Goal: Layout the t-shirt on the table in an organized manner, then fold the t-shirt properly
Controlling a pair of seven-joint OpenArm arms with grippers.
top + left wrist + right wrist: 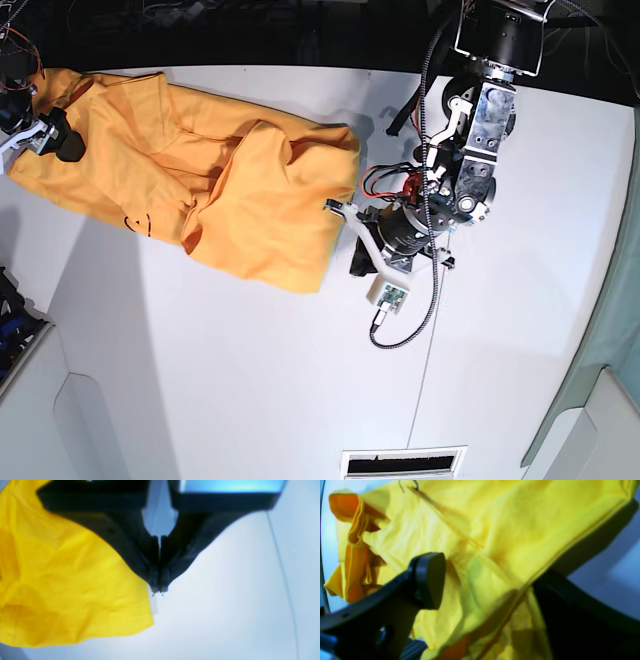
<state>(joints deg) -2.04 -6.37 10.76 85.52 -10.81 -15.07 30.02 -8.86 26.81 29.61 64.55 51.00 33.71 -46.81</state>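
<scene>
T-shirt crumpled upper left on the surface. My left tool is together, empty, beside its hem; right tool apart, straddling fabric. Risk: closing bunches several layers.

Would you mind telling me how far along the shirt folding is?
Early. The t-shirt lies bunched and creased on the table, not flat. The right end effector is open around an edge; the left end effector is shut, empty beside it. Flattening and folding remain.
</scene>
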